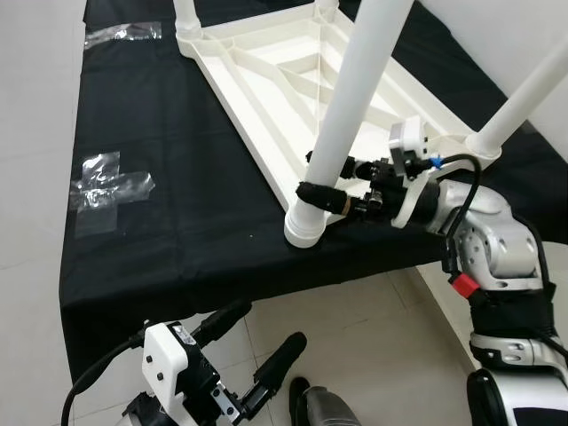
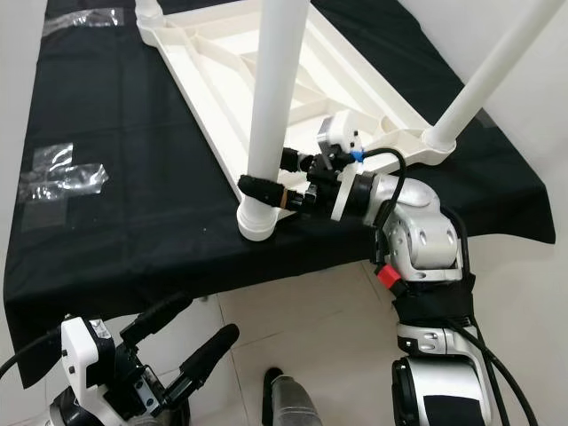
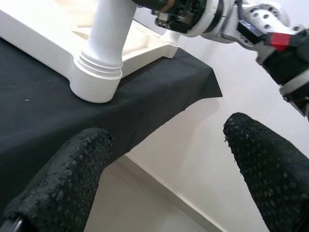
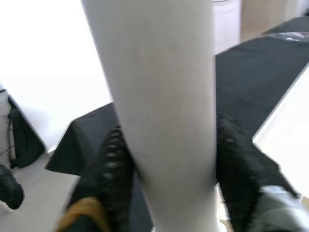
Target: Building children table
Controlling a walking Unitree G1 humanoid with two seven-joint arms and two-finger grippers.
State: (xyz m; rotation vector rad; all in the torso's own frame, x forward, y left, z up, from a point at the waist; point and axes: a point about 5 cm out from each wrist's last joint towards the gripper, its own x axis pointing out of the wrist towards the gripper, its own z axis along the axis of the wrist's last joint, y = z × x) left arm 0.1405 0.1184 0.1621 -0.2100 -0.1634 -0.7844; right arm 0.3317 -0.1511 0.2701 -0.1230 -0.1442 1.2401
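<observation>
A white plastic children's table top (image 1: 266,84) lies upside down on a black cloth. White legs stand up from its corners. My right gripper (image 1: 333,185) is shut around the nearest table leg (image 1: 351,98) just above its threaded socket (image 1: 306,226); the leg (image 4: 164,116) runs between both black fingers (image 4: 241,169). Another white leg (image 1: 524,93) rises at the right corner. My left gripper (image 1: 253,342) hangs open in front of the cloth's front edge, its fingers (image 3: 63,179) apart with nothing between them.
The black cloth (image 1: 151,240) covers a low surface and drops over its front edge to a pale tiled floor (image 1: 355,311). Crumpled clear plastic wrap (image 1: 106,182) lies on the cloth at left, another piece (image 1: 124,34) at the far left.
</observation>
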